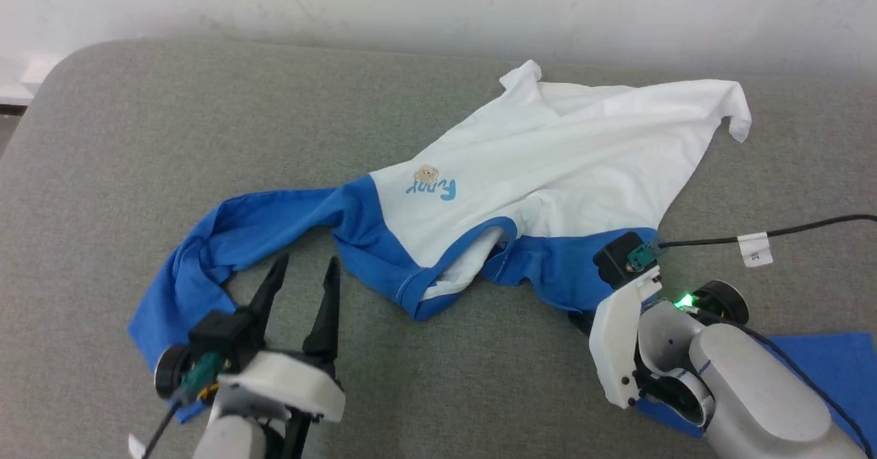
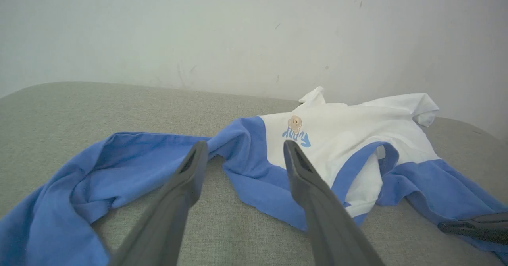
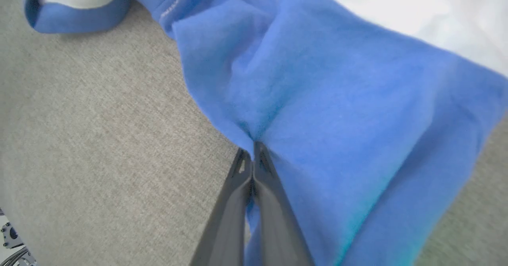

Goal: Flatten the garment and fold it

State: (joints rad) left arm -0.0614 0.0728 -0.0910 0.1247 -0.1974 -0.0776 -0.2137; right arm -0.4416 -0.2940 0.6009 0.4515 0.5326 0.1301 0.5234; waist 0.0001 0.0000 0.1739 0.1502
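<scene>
Centrally, a soft white long-sleeved shirt [image 1: 548, 164] with blue sleeves lies rumpled on the grey fabric-covered bench [image 1: 137, 137] — light, limp, likely to sag when lifted. Right tool [image 3: 253, 151]: pinching blue sleeve cloth. Left tool [image 1: 308, 262]: spread, empty, beside the other sleeve [image 1: 226, 240] — the likely second hold.

The whole garment [image 1: 548, 144] is viewed from above by the head camera; it is also caught low and level along the left pincer [image 2: 244, 147] — and very close at the right pincer [image 3: 252, 149].
</scene>
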